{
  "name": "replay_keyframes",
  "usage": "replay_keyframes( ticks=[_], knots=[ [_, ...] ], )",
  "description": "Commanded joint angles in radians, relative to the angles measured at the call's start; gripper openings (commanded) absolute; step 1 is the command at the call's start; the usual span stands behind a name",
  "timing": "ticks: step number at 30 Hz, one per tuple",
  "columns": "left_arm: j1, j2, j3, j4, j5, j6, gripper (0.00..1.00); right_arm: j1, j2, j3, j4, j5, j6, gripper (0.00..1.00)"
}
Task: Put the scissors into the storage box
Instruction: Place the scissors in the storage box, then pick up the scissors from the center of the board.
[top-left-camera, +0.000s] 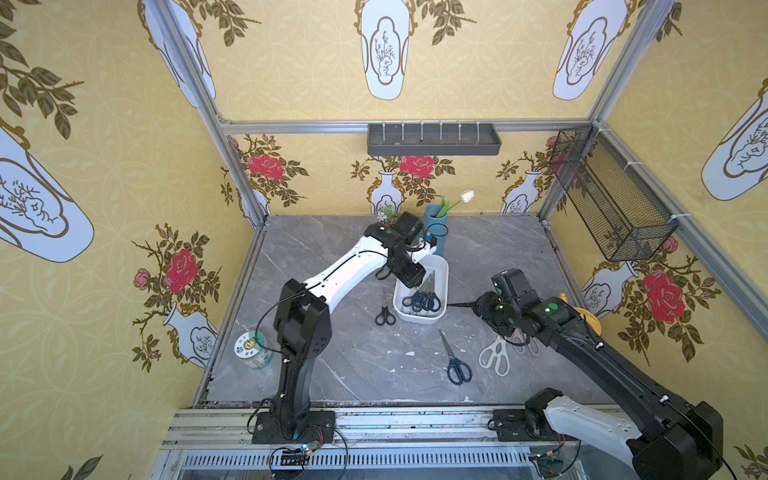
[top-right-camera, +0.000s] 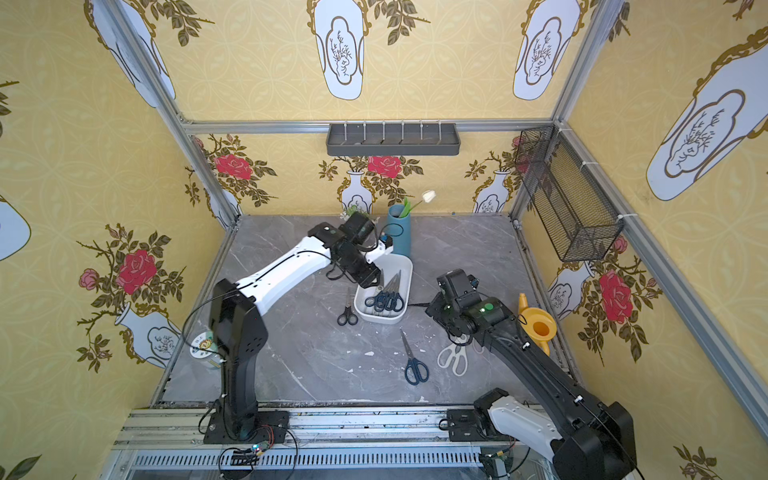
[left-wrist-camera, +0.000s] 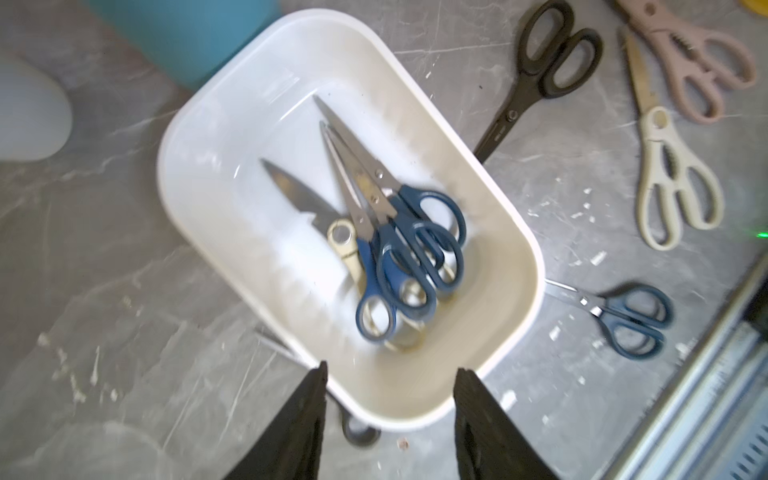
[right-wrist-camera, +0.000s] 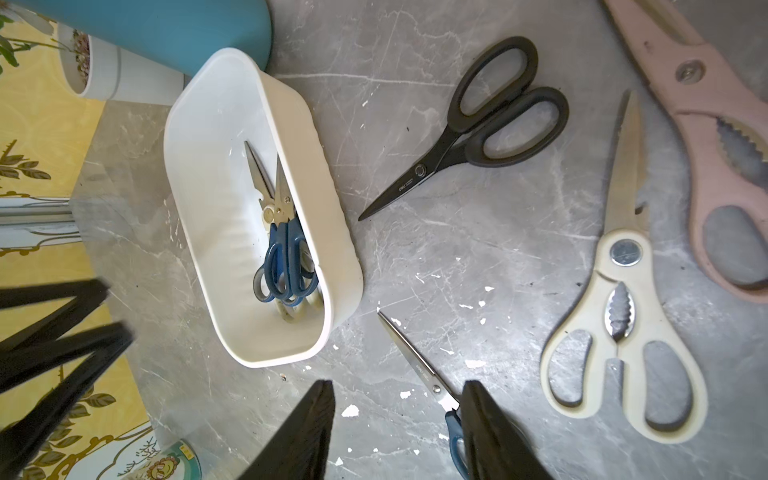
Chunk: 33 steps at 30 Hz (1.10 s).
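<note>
Right pincer (right-wrist-camera: 399, 384) spread, empty, above blue-handled scissors (right-wrist-camera: 428, 382) on tabletop (right-wrist-camera: 498, 257). Long axis diagonal, blade tip toward storage box (right-wrist-camera: 347, 266), handle under pincer. Right arm nearer. Left pincer (left-wrist-camera: 391, 368) spread, empty, over box holding stacked scissors (left-wrist-camera: 409, 245).

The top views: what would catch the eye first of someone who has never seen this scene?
Probably the loud yellow rose wallpaper on the walls. On the grey table, the white storage box holds a bundle of blue-handled scissors, and the left gripper hangs open over it. More pairs lie loose around it, such as a blue pair and cream shears.
</note>
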Motion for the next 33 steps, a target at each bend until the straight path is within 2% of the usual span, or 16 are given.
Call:
replay_keyframes(
  ticks=[1,5,9,13,19,26,33],
  knots=[
    [0.084,-0.135,-0.171,-0.006,0.092,-0.047,0.50,-0.002,0.017,0.020,-0.094,-0.041,-0.026,0.55],
    [0.186,-0.278,-0.453,0.081,0.051,-0.028,0.48,-0.003,0.008,-0.009,-0.136,-0.100,-0.020,0.55],
    [0.202,-0.276,-0.588,0.172,0.038,-0.052,0.47,0.032,0.048,-0.024,-0.187,-0.165,0.007,0.55],
    [0.184,-0.158,-0.558,0.231,0.053,-0.107,0.43,0.098,0.044,-0.043,-0.170,-0.155,0.046,0.55],
    [0.123,-0.036,-0.534,0.288,-0.003,-0.078,0.40,0.118,-0.016,-0.067,-0.159,-0.115,0.117,0.55],
    [0.112,0.002,-0.572,0.291,-0.018,-0.037,0.38,0.118,-0.083,-0.083,-0.171,-0.083,0.151,0.56],
    [0.105,0.023,-0.603,0.294,-0.035,-0.029,0.35,0.118,-0.057,-0.081,-0.157,-0.084,0.138,0.55]
  ],
)
